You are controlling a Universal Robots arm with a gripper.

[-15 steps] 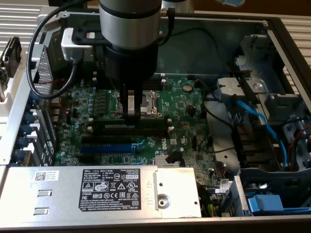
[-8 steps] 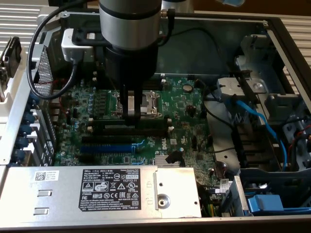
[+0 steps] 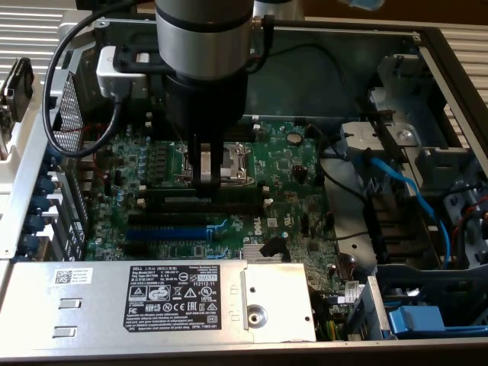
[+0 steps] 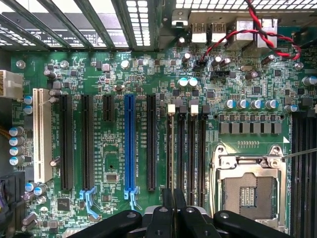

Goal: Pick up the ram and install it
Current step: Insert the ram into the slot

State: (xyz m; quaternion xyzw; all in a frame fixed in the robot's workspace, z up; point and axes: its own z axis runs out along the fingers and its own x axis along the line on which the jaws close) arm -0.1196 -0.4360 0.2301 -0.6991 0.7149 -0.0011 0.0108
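My gripper [image 3: 209, 177] hangs straight down over the green motherboard [image 3: 293, 191], its tips right at the row of long black memory slots [image 4: 197, 153]. The two dark fingers [image 4: 168, 206] stand pressed close together. The ram shows as a thin dark strip running out from between them [image 4: 172, 163], in line with the outermost black slot, and as a long dark stick standing on edge under the fingertips [image 3: 232, 197]. Most of it is hidden by the fingers, and I cannot tell how deep it sits in the slot.
The open metal CPU socket [image 4: 250, 186] lies right beside the memory slots. A blue expansion slot [image 4: 130, 148] and a white slot [image 4: 43, 134] lie further along. A silver power supply [image 3: 152, 301], a blue cable [image 3: 396, 183], red-and-black wires [image 4: 257, 29] and the case walls crowd the board.
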